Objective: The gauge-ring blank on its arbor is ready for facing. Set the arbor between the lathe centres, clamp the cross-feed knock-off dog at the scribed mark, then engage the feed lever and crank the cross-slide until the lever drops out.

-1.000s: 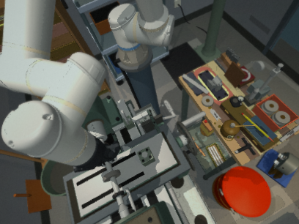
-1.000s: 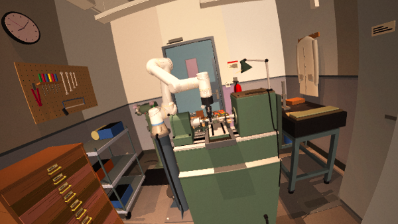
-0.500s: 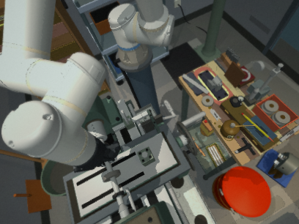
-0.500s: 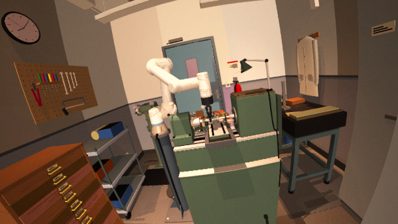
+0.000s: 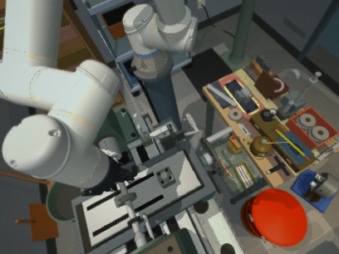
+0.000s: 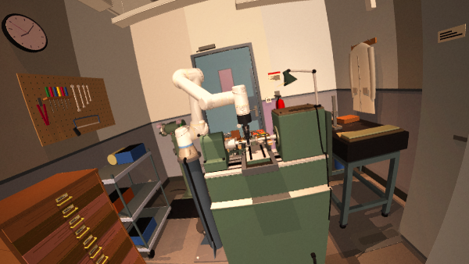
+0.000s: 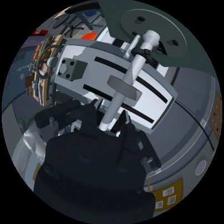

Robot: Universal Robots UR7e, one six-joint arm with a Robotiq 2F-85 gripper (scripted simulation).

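Observation:
My gripper [image 7: 109,117] hangs over the tailstock end of the steel arbor [image 7: 126,80], open around the shaft and holding nothing. The arbor [image 5: 129,207] lies along the lathe axis above the cross-slide table [image 5: 137,191], with the grey gauge-ring blank [image 7: 124,88] on its middle and a dark driving dog [image 7: 141,51] near the faceplate [image 7: 154,30]. In the second side camera the gripper [image 6: 245,141] points straight down between the tailstock [image 6: 215,150] and the headstock [image 6: 299,132]. The green tool post block [image 5: 165,177] sits on the table. The knock-off dog and feed lever are not clear to me.
Behind the lathe stands a blue door [image 6: 228,86] and a shelf trolley [image 6: 133,187]. A workbench [image 5: 270,116] with trays, discs and hand tools stands beside the lathe, a red round bin [image 5: 276,216] next to it. The cross-slide handwheel [image 5: 210,162] juts toward the bench.

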